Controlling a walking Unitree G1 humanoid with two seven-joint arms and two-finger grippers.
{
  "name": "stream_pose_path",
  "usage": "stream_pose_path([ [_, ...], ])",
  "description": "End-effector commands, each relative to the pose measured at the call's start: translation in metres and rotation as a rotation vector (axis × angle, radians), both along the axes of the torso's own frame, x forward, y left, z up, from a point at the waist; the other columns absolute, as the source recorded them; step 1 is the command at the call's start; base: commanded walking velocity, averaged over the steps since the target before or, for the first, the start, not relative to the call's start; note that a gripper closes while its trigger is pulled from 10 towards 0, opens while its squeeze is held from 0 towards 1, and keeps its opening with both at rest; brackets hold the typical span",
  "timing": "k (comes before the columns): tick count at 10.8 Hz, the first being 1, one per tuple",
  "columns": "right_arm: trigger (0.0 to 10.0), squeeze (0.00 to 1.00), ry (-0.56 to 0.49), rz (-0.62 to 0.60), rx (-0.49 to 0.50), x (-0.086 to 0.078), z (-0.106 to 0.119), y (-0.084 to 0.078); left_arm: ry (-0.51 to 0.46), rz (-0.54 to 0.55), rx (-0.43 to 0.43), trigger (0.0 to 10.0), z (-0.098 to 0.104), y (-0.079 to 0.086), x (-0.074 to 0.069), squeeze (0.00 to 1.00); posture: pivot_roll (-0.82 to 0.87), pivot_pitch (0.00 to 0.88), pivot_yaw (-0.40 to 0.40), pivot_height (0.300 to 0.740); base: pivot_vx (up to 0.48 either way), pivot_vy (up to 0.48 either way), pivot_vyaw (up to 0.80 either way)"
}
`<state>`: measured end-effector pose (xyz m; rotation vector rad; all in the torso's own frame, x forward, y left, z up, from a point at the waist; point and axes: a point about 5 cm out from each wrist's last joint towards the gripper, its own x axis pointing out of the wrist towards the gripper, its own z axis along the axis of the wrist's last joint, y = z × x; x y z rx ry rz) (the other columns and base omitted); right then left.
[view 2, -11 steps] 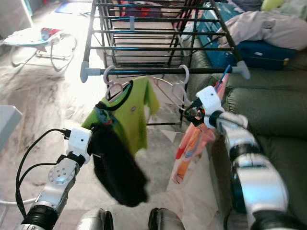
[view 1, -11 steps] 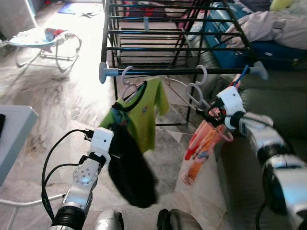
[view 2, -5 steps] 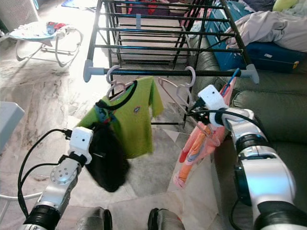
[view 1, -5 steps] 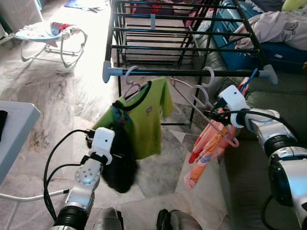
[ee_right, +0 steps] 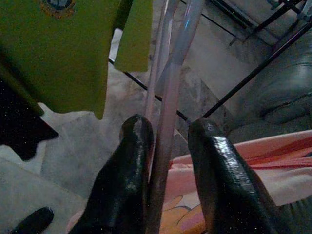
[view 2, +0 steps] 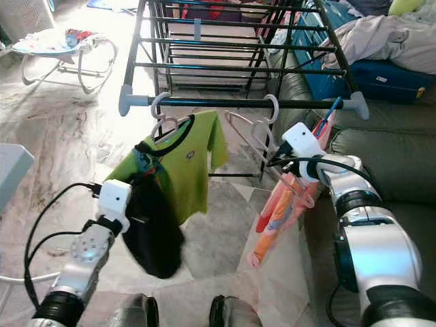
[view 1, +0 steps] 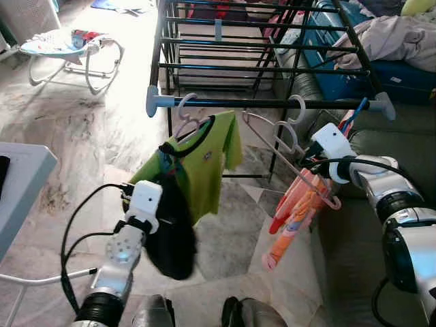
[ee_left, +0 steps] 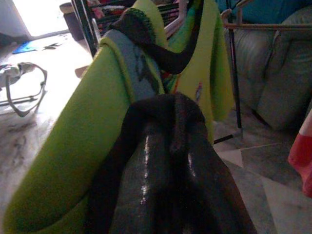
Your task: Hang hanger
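Since half a second ago the black garment (view 1: 170, 235) in the left claw (ee_left: 165, 146) has swung and hangs longer and lower, and the pink garment (view 1: 289, 218) under the right claw (ee_right: 168, 146) has settled slightly lower; the drying rack (view 1: 266, 61) and the things on it sit much as before.

Seen from the left wrist, the left claw's two black fingers (ee_left: 146, 185) lie close together with a fold of the black cloth bunched over their tips, so it is holding the black garment. That claw is near and left in the scene, just beside the lower hem of the green shirt (view 1: 204, 163), which hangs from a white hanger (view 1: 185, 116) on the rack's near rail.

On the right, the right claw is closed narrowly around a pale pink hanger (ee_right: 170, 87), the rod passing between its fingers (ee_right: 126, 175). The pink garment drapes from a blue hanger behind it, below the rail and beside the grey sofa (view 1: 402, 136). Whether the pale pink hanger's hook is over the rail I cannot tell. An empty white hanger (view 1: 283, 129) hangs on the rail between the green shirt and the right claw.

Far left on the floor stands a baby bouncer (view 1: 68, 48), and a table (view 1: 20, 177) corner shows at the left edge.
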<state>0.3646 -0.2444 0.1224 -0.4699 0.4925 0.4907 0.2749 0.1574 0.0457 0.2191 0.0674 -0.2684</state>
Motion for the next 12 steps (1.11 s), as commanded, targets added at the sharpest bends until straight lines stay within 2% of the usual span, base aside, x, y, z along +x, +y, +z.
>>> stream_pose_path([
  [1, 0.0, 0.0, 0.022, -0.009, -0.023, -0.001, -0.004, 0.0, -0.051, 0.0, 0.003, 10.0, 0.01, 0.001, 0.005, 0.0, 0.06, 0.089, -0.089, 0.74, 0.0, 0.0, 0.0],
  [3, 0.0, 0.0, -0.022, -0.043, 0.021, 0.004, 0.001, 0.005, -0.052, 0.008, 0.003, 10.0, 0.01, 0.001, 0.006, 0.0, 0.07, 0.08, -0.085, 0.74, 0.0, 0.0, 0.0],
  [5, 0.0, 0.0, -0.025, -0.045, 0.066, 0.006, 0.002, 0.01, -0.052, -0.003, 0.011, 10.0, 0.011, 0.0, 0.007, 0.0, 0.06, 0.077, -0.081, 0.74, 0.0, 0.0, 0.0],
  [7, 0.0, 0.0, -0.035, -0.112, 0.188, 0.007, 0.003, 0.012, -0.047, -0.004, 0.019, 10.0, 0.011, 0.001, 0.007, 0.0, 0.06, 0.077, -0.081, 0.74, 0.0, 0.0, 0.0],
  [8, 0.0, 0.0, -0.041, -0.121, 0.203, 0.008, 0.003, 0.013, -0.046, -0.003, 0.017, 10.0, 0.01, 0.0, 0.008, 0.0, 0.06, 0.072, -0.083, 0.74, 0.0, 0.0, 0.0],
  [9, 0.0, 0.0, -0.065, -0.153, 0.25, 0.01, 0.005, 0.017, -0.043, -0.011, 0.014, 10.0, 0.009, -0.003, 0.007, 0.0, 0.06, 0.072, -0.082, 0.74, 0.0, 0.0, 0.0],
  [10, 0.0, 0.0, -0.131, -0.188, 0.285, 0.014, 0.01, 0.02, -0.041, -0.018, 0.019, 10.0, 0.008, -0.004, 0.006, 0.0, 0.06, 0.072, -0.082, 0.74, 0.0, 0.0, 0.0],
  [11, 0.0, 0.0, -0.23, -0.229, 0.404, 0.018, 0.018, 0.025, -0.043, -0.019, 0.022, 10.0, 0.009, -0.003, 0.004, 0.0, 0.07, 0.098, -0.085, 0.74, 0.0, 0.0, 0.0],
  [12, 0.0, 0.0, -0.253, -0.262, 0.512, 0.016, 0.016, 0.027, -0.039, -0.018, 0.028, 10.0, 0.008, 0.0, 0.001, 0.0, 0.07, 0.102, -0.085, 0.74, 0.0, 0.0, 0.0],
])
